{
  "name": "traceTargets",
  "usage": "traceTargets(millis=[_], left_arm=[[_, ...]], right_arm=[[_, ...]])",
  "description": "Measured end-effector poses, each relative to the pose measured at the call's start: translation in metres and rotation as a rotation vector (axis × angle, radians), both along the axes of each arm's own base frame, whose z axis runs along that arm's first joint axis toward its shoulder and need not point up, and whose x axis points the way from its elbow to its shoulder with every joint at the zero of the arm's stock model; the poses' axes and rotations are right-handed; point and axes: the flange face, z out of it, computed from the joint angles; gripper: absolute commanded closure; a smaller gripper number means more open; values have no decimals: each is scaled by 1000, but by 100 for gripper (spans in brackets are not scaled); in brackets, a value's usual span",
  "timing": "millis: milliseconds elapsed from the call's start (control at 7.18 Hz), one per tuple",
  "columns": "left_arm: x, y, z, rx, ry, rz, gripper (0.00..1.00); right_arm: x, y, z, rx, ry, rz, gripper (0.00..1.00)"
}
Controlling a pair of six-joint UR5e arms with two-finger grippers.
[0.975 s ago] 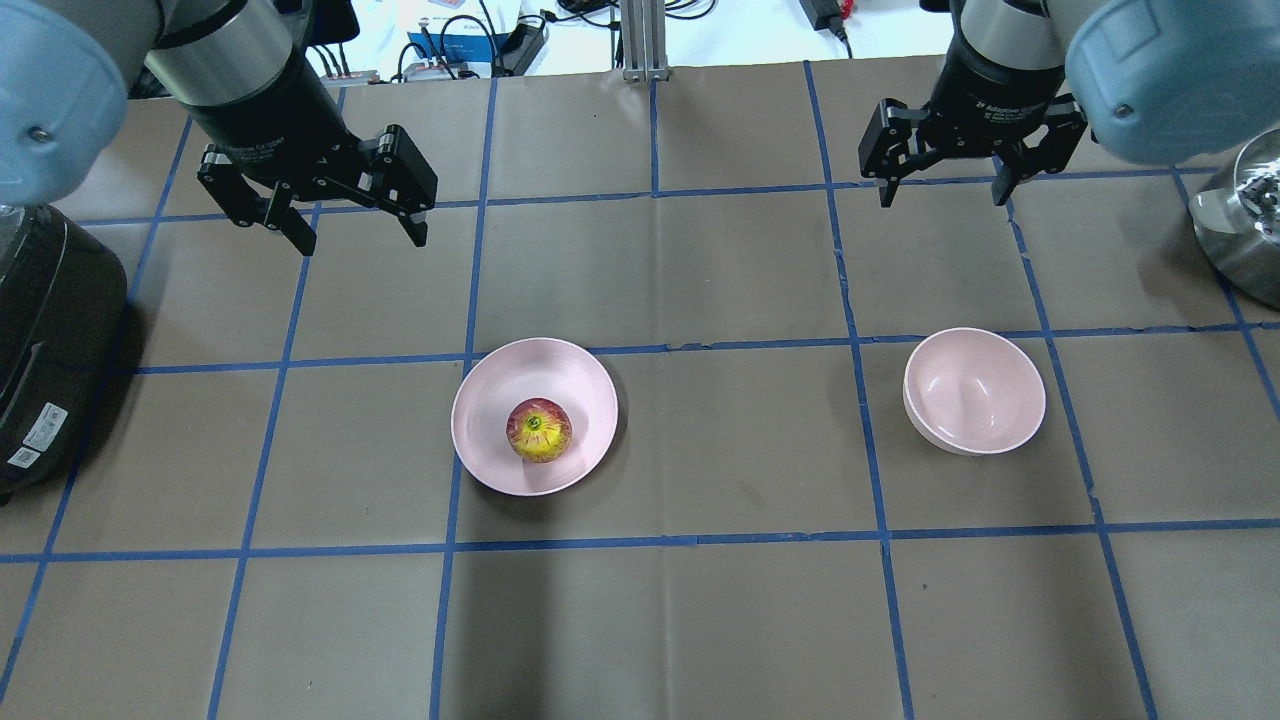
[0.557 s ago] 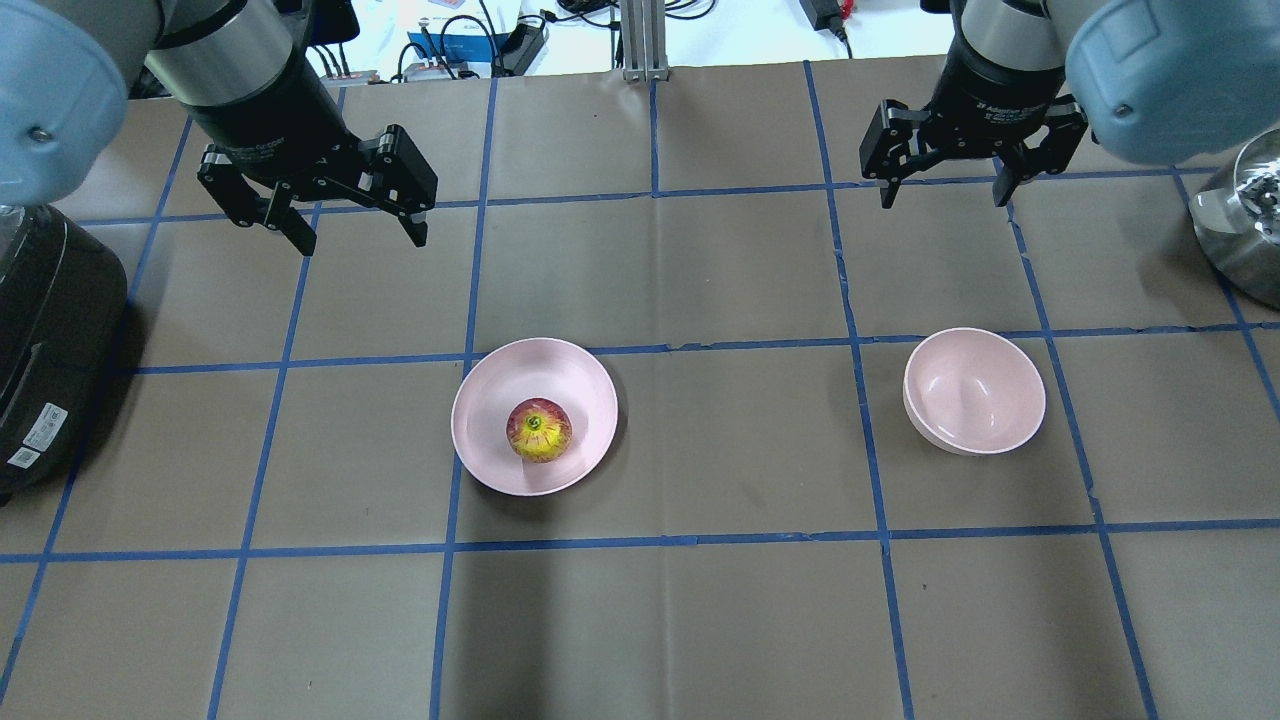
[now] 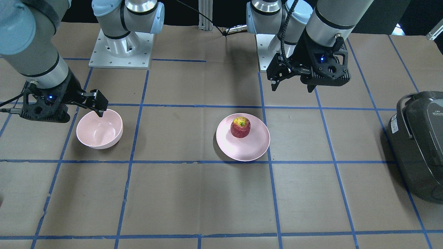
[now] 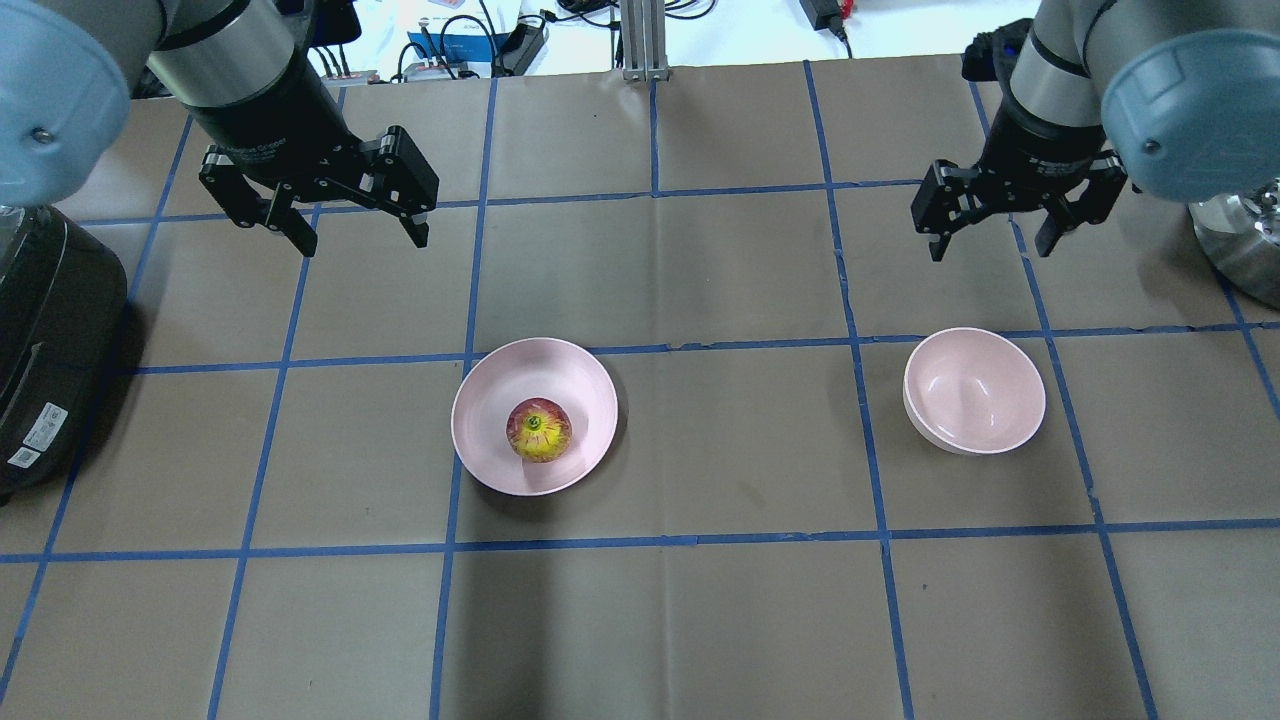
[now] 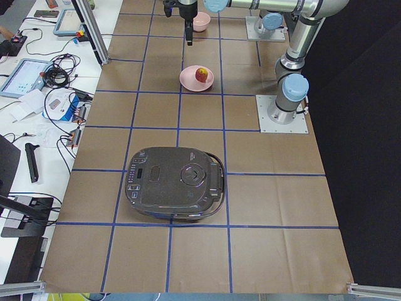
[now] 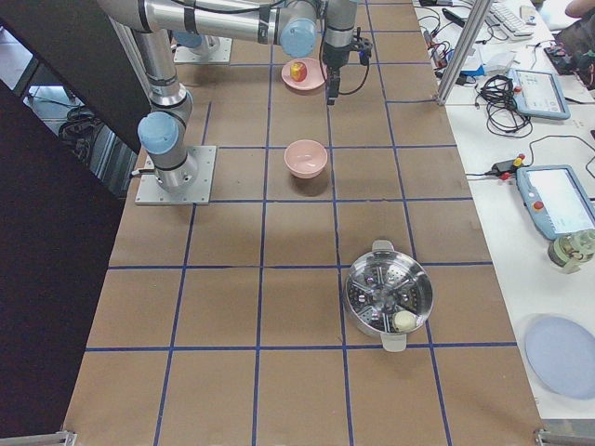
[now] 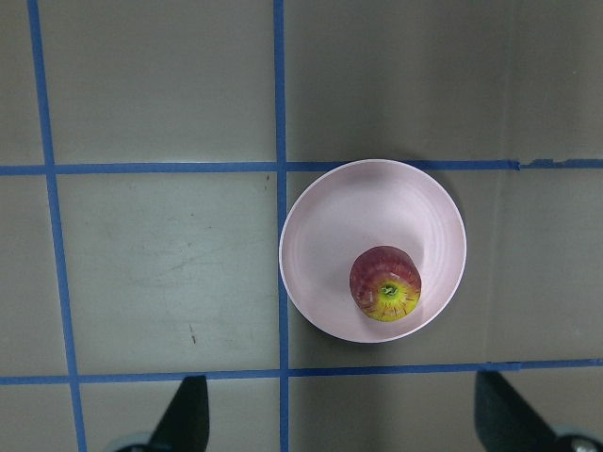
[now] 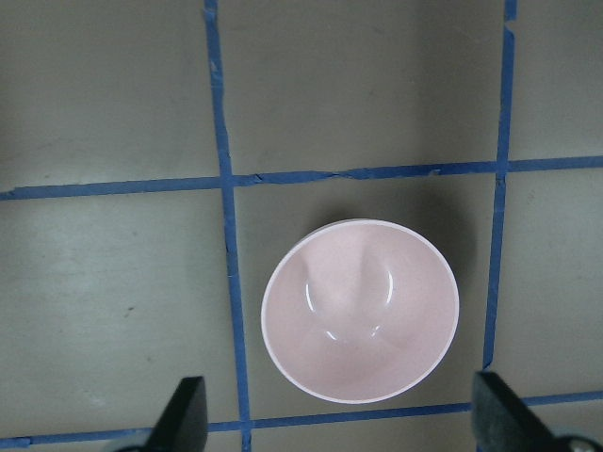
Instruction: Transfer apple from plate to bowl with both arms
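Pink bowl (image 3: 100, 139) rim is partly covered by right gripper (image 4: 990, 252) fingertip.

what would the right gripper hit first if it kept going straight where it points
Probably the bowl: the right gripper points down, and its wrist view shows the bowl almost centred below it. Depth is unclear.

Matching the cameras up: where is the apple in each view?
Front-facing: apple right of centre.
Overhead: apple left of centre.
Exterior left: apple top centre.
Exterior right: apple top centre.
Left wrist: apple lower right of centre.
Right wrist: not in it.
Shared landmark: the plate under it.
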Motion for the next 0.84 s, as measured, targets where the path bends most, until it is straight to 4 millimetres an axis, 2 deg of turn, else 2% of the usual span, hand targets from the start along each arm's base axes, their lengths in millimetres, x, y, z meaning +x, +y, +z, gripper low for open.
traceTargets(millis=[278,696,835], left_arm=[[0,0,0,0,0,0,0],[-1,0,-1,3,0,-2,0],[-2,0,-2,4,0,-3,0]], right_arm=[[-41,8,-58,58,-16,-28,0],[-75,9,-128,74,-34,-44,1],[-78,13,-145,72,-34,-45,36]])
